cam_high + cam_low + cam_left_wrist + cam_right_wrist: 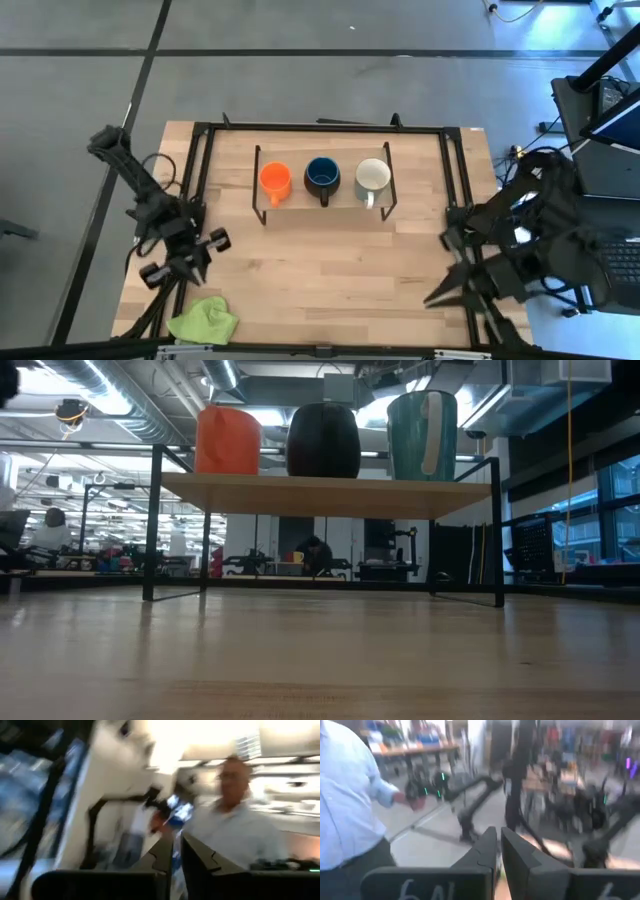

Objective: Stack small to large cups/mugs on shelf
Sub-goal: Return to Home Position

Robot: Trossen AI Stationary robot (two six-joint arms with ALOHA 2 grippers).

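Observation:
Three mugs stand upright in a row on the low wooden shelf [325,207]: the small orange mug [275,180] on the left, the dark blue mug [322,175] in the middle and the teal mug [372,178] on the right. The low view shows them on the shelf board [320,495] as the orange mug [227,440], the dark mug [323,440] and the teal mug [422,435]. My left gripper [158,273] is at the table's near left, shut and empty, as its wrist view [177,857] also shows. My right gripper [432,297] is at the near right, shut and empty, as its wrist view [499,852] also shows. Both are far from the shelf.
A lime-green cloth [205,322] lies at the table's near left corner, close to my left arm. A black frame [320,127] runs around the tabletop. A person in a light shirt [235,830] stands in the room beyond the table. Bare wood lies in front of the shelf.

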